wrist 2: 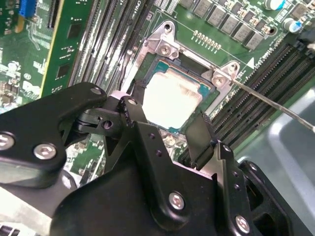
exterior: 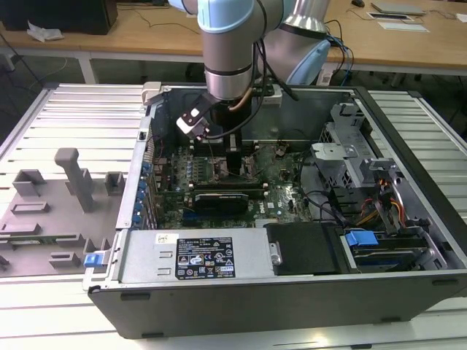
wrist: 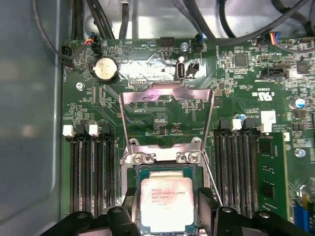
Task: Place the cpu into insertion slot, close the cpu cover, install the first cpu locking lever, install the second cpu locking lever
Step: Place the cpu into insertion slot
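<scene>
first wrist view: cpu sits flat in the insertion slot, silver top up. gripper straddles it, jaws wide open beside two opposite cpu edges (same in the second wrist view, gripper over cpu). cpu cover is swung up, standing off the socket at its hinge side. a locking lever sticks out unlatched beside the socket. exterior view: arm reaches down into the open pc case.
</scene>
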`<state>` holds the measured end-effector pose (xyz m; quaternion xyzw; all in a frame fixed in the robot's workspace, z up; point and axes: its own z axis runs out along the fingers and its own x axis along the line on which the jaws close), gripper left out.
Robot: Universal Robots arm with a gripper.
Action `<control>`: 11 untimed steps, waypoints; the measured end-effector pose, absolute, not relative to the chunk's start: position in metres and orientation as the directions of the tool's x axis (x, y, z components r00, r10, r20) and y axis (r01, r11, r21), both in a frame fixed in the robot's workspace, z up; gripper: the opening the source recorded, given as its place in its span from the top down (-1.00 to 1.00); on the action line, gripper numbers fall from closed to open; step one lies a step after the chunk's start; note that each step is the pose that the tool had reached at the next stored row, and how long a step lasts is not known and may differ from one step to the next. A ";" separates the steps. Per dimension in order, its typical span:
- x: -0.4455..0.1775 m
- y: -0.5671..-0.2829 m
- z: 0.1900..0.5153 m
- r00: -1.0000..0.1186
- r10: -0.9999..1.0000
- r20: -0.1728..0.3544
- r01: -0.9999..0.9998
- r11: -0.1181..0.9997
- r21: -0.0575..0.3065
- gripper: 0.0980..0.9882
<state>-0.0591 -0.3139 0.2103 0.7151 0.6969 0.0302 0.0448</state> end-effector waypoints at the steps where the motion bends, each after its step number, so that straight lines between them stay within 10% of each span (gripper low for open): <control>1: -0.059 -0.314 0.213 0.027 0.999 -0.019 0.994 -0.025 0.106 -0.14; 6: -0.059 -0.314 0.213 0.027 0.999 -0.019 0.994 -0.025 0.106 -0.10; 11: -0.059 -0.314 0.213 0.027 0.999 -0.019 0.994 -0.025 0.106 0.45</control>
